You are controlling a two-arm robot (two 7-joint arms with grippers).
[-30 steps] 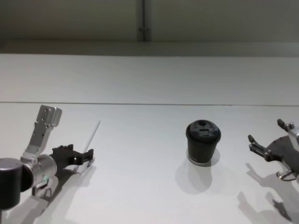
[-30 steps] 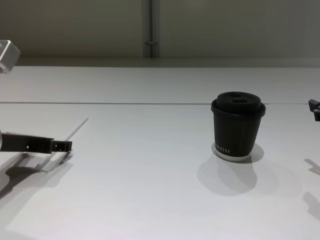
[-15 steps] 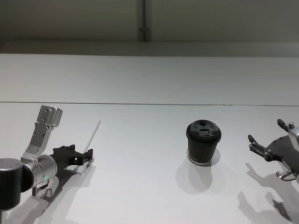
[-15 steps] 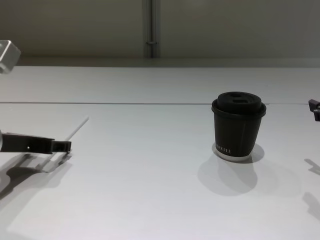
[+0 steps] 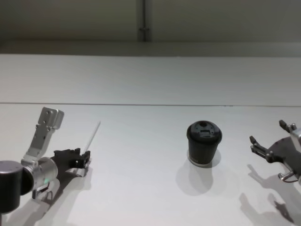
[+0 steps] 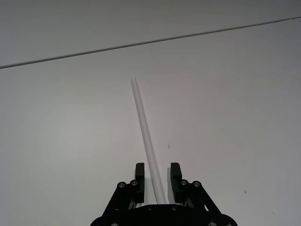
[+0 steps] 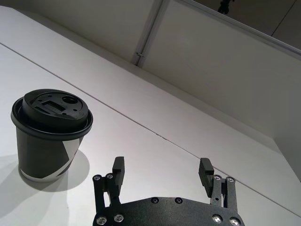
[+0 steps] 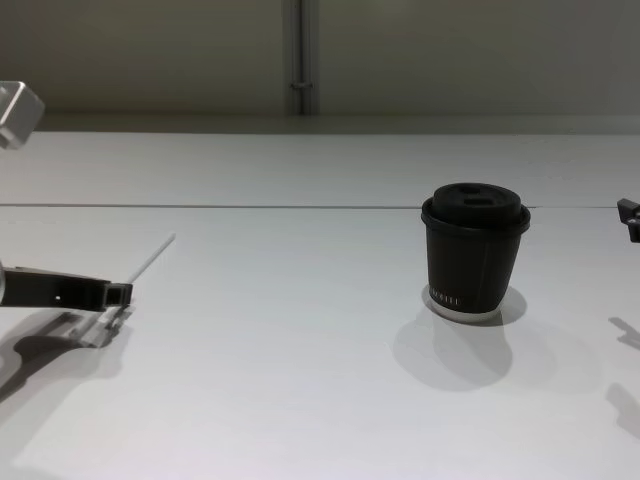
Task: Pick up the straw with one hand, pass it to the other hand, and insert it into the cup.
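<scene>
While a white straw lies on the worktop at left, a black cup stands right of centre.
Left end effector straddles the straw's near end, fingers slightly spread, not pinching; right end effector hangs to the right of the cup, fingers spread wide.

Black-and-silver robot arms.
The left gripper is backed by a silver round joint and a pale bracket; the right gripper is dotted with silver screws.
</scene>
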